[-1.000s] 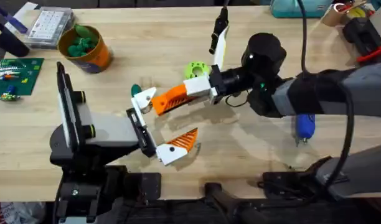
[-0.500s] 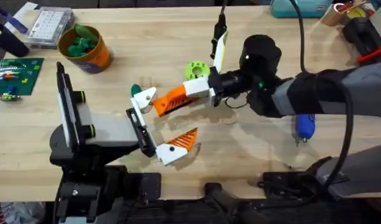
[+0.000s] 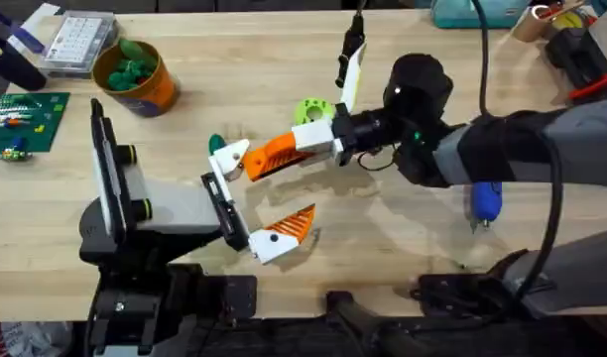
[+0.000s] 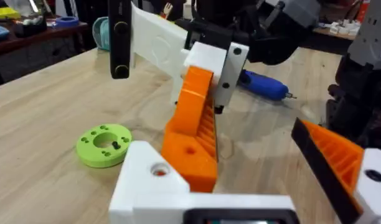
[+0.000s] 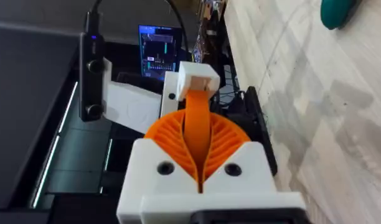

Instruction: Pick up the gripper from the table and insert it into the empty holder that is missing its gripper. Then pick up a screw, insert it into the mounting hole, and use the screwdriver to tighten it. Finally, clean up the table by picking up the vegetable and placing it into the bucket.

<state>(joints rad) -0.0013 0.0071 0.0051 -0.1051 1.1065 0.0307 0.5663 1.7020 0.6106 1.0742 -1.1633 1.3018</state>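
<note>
My right gripper [image 3: 321,142] is shut on the gripper [image 3: 274,154], clamping its orange wedge [image 5: 197,134] between the ribbed pads. The piece's white base [image 4: 150,180] rests against the far end of the holder [image 3: 224,210], the black plate fronting the grey body of my left arm. A slatted orange finger [image 3: 287,228] sits on the plate's near end, well apart from it. The vegetable [image 3: 216,144] lies on the table just behind the white base. The blue screwdriver [image 3: 485,201] lies beside my right arm. The orange bucket [image 3: 137,79] stands at the back left, holding green pieces.
A lime-green ring [image 3: 311,109] with a small dark piece in it lies behind the held piece. A clear parts box [image 3: 80,40] and a green circuit board [image 3: 26,119] sit at the far left. Tools clutter the back right corner [image 3: 571,40].
My right arm shifted slightly left and then back. The held piece stays at the plate's far end.
</note>
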